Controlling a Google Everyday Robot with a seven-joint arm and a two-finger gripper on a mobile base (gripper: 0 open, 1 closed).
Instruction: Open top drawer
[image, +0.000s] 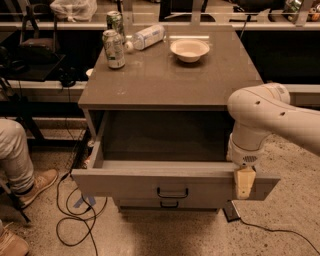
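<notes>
I've got the wide grey top drawer (130, 186) standing well out from under the grey bench (170, 82), deep inside showing, so the opening looks about done, my tan gripper (245, 186) hanging over the front panel's right end, loose, not clamped.

Speckled terrazzo floor (280, 240) strewn with black cables (57, 215), dim desks (45, 84) behind under warm light.

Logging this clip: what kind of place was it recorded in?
Probably an office or lab workspace: desks behind, loose cables on the floor, and a seated person's leg at the picture's left. The pincer sits at the right front edge of the open top drawer.
</notes>
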